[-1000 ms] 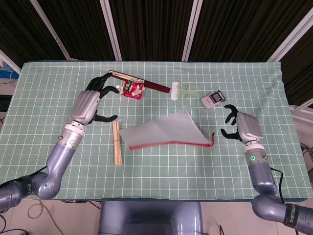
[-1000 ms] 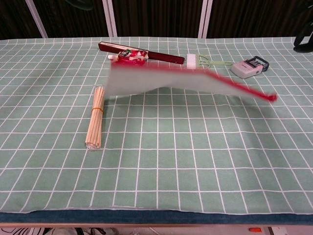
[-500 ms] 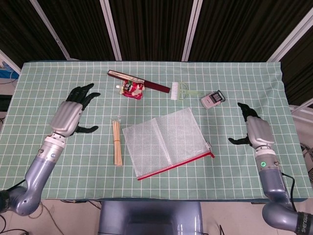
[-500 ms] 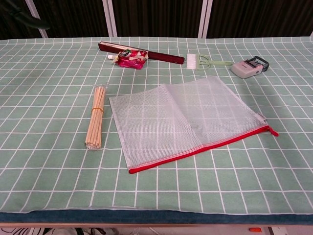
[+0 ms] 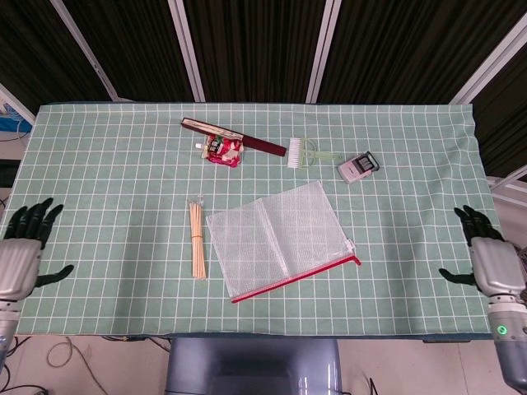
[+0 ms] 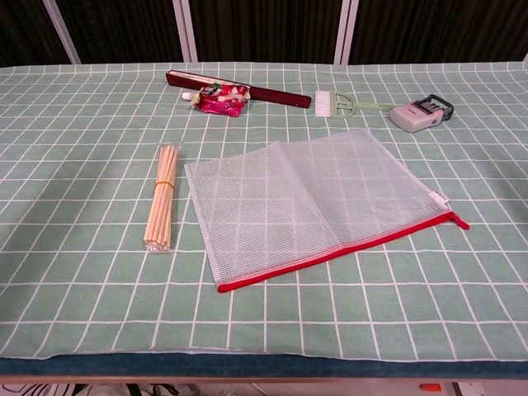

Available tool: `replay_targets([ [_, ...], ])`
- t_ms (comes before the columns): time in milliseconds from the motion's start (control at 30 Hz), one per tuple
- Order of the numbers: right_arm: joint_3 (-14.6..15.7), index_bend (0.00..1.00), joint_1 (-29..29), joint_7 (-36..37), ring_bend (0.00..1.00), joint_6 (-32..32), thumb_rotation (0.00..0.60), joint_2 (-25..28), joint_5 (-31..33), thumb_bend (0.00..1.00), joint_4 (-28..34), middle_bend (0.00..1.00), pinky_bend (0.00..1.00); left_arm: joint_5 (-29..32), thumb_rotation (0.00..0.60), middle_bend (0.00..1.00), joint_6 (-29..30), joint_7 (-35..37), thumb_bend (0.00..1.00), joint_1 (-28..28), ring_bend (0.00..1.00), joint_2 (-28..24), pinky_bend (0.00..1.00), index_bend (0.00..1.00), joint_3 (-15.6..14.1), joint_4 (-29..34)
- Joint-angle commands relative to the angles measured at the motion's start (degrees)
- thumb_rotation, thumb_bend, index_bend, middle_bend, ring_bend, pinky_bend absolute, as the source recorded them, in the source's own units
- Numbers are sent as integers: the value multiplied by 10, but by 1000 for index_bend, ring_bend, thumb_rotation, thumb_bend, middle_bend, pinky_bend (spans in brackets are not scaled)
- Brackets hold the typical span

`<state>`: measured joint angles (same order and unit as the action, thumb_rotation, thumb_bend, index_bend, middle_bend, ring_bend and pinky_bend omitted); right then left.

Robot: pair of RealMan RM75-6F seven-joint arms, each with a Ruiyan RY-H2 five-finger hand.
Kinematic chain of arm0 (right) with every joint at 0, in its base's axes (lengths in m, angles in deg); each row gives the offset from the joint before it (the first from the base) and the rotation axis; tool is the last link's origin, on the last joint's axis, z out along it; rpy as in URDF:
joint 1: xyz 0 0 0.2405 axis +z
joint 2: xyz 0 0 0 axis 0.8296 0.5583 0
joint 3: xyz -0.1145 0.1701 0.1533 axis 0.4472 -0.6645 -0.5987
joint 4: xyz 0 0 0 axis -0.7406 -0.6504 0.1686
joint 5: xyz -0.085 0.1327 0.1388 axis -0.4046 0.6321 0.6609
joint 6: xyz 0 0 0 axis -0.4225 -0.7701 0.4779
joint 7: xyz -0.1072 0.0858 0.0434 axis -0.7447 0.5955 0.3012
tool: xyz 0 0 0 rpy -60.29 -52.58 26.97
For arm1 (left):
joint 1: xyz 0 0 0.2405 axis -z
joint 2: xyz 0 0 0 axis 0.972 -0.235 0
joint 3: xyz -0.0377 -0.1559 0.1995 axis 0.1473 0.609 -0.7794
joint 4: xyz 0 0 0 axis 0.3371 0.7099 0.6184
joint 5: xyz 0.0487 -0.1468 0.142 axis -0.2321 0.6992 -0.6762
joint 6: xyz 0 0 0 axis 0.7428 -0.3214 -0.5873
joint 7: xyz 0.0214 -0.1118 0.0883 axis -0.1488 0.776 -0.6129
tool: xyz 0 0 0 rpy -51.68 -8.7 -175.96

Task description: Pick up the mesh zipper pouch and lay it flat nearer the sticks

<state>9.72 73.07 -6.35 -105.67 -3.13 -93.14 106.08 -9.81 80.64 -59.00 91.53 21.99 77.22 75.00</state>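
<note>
The clear mesh zipper pouch [image 5: 276, 237] [image 6: 313, 202] with a red zipper edge lies flat on the green checked cloth, its left edge just right of the bundle of wooden sticks [image 5: 197, 239] [image 6: 160, 196]. Nothing touches it. My left hand [image 5: 23, 253] is at the table's far left edge, fingers spread and empty. At the far right edge my right hand [image 5: 488, 258] is also spread and empty. Neither hand shows in the chest view.
At the back lie a dark red flat case [image 5: 233, 136] [image 6: 238, 89], a red and white packet [image 5: 223, 151] [image 6: 216, 98], a small brush with a green handle [image 5: 306, 153] [image 6: 346, 103] and a grey stamp device [image 5: 357, 167] [image 6: 421, 112].
Both hands have let go of the pouch and drawn back outward to the table's side edges. The pouch dropped from mid-air and now lies flat beside the sticks.
</note>
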Motion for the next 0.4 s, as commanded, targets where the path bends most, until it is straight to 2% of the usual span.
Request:
replay_targets([
  [33,23,0,-44,47,0,-39,600,-8,-45,84,-58,0,210,-21,600,0,28,45,9,-38,0,6,0,0,-21,-47],
  [200,9,0,-67,88,0,-75,600,-24,-60,84,-90,0,210,-36,600,0,55,69,9,-61,0,20,0,0,-15,-77],
  [400,-5,0,-75,103,0,-74,600,-34,-58,84,-109,0,210,-27,600,0,50,79,9,-66,0,30,0,0,6,-88],
])
